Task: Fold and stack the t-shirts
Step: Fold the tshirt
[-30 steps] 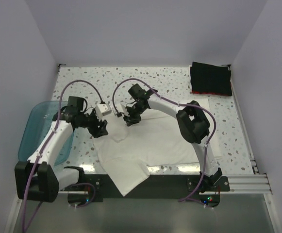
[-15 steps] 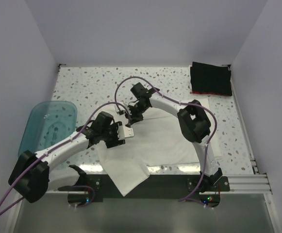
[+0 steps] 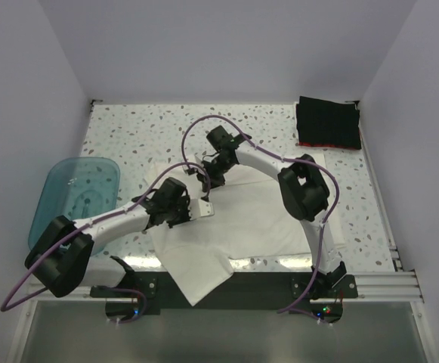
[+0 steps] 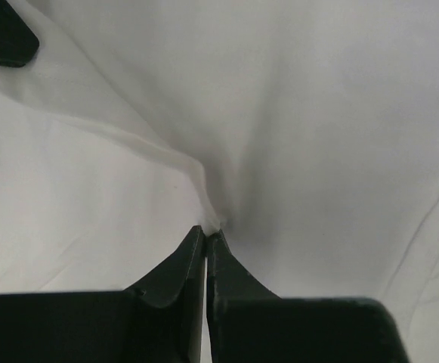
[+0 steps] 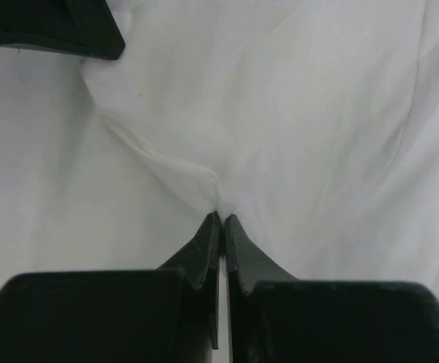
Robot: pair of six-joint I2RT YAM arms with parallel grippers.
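A white t-shirt (image 3: 257,215) lies spread across the middle of the table, one corner hanging over the front edge. My left gripper (image 3: 191,206) sits on its left part, shut, pinching a raised fold of the white cloth (image 4: 227,151) between its fingertips (image 4: 206,229). Just behind it my right gripper (image 3: 208,178) is also shut on a pinch of the same shirt (image 5: 279,113), the cloth puckering up at its tips (image 5: 222,215). A folded stack of black t-shirts (image 3: 327,122) with a red edge (image 3: 325,144) showing underneath lies at the back right corner.
A translucent blue tub (image 3: 72,193) stands at the left edge of the table. Grey walls close in the back and both sides. The two grippers are close together, each showing as a dark shape at the top left of the other's wrist view.
My left arm has swung from beside the tub rightward onto the shirt and shut on the cloth. The right gripper has closed on the shirt, staying almost in place.
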